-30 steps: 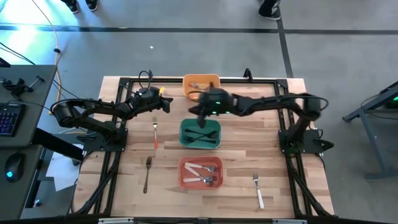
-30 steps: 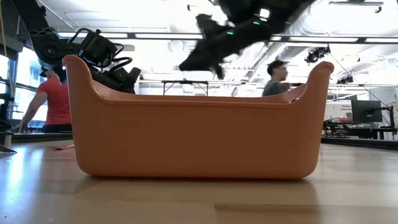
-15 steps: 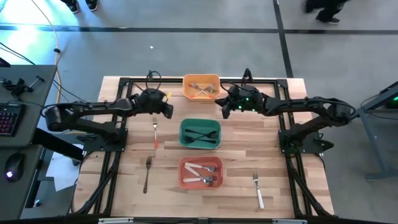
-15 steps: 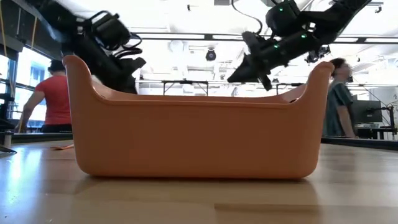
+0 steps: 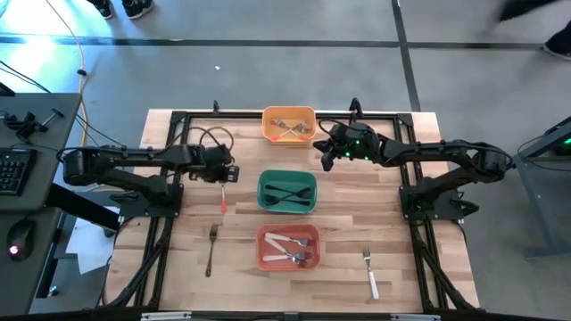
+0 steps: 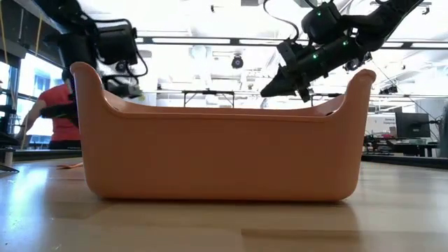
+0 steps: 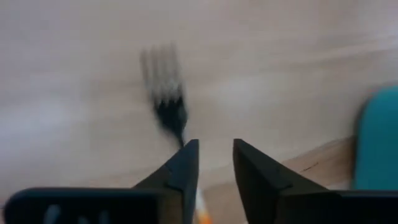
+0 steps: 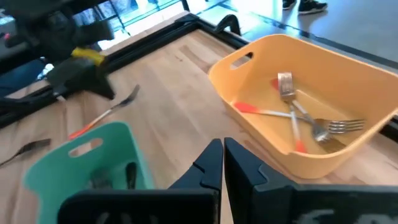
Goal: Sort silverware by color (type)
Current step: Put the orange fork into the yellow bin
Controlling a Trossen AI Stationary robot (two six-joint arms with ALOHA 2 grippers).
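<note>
A fork with a red-orange handle (image 5: 223, 194) lies flat on the wood left of the green bin (image 5: 287, 191). My left gripper (image 7: 214, 160) hangs just above this fork's neck, pointing down, open; the blurred metal head (image 7: 164, 87) shows beyond its fingers. No fingertip touches the fork. My right gripper (image 8: 222, 157) is shut and holds nothing, above the table right of the orange bin (image 5: 288, 125), which holds red-orange-handled forks (image 8: 298, 121). A black fork (image 5: 212, 248) and a white-handled fork (image 5: 369, 272) lie on the near part of the table.
The green bin holds black forks. The red bin (image 5: 288, 247) in front of it holds white-handled forks and fills the low view. The black frame rails (image 5: 169, 134) run round the table. People move on the floor beyond the far edge.
My left gripper has come toward the near edge, over the red-orange-handled fork, and has tipped from nearly level to pointing down. My right gripper has drawn back from over the bins toward the table's right, then kept still. No fork on the table has moved.
</note>
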